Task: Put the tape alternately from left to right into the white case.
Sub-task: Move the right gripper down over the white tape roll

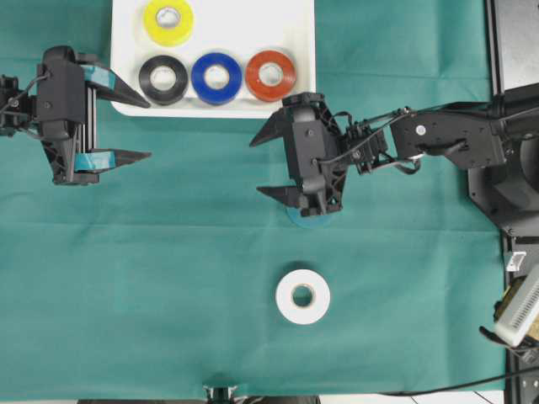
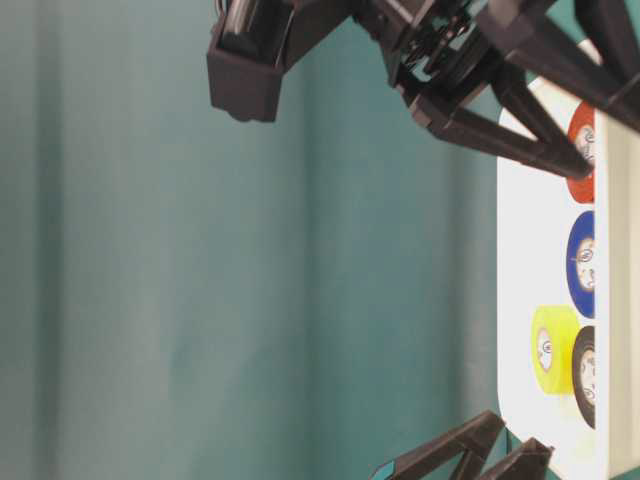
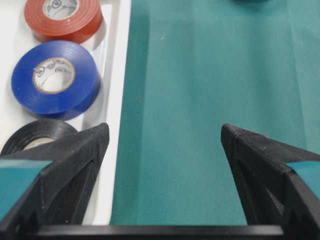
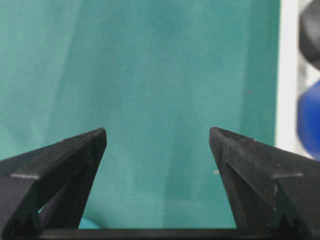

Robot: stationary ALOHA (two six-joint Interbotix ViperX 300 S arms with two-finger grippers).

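The left gripper (image 1: 149, 129) reaches in slanting down from the left, jaws spread wide and holding nothing, its far finger over the white case's (image 1: 295, 25) near left corner. The right gripper (image 1: 259, 166) stretches in from the right, also wide apart and empty, above the green surface (image 1: 126, 278). The shallow white case, at the far edge, holds yellow (image 1: 168, 20), black (image 1: 163, 79), blue (image 1: 216, 78) and red (image 1: 270, 75) tape rolls. A white roll (image 1: 303, 296) lies near, on the surface.
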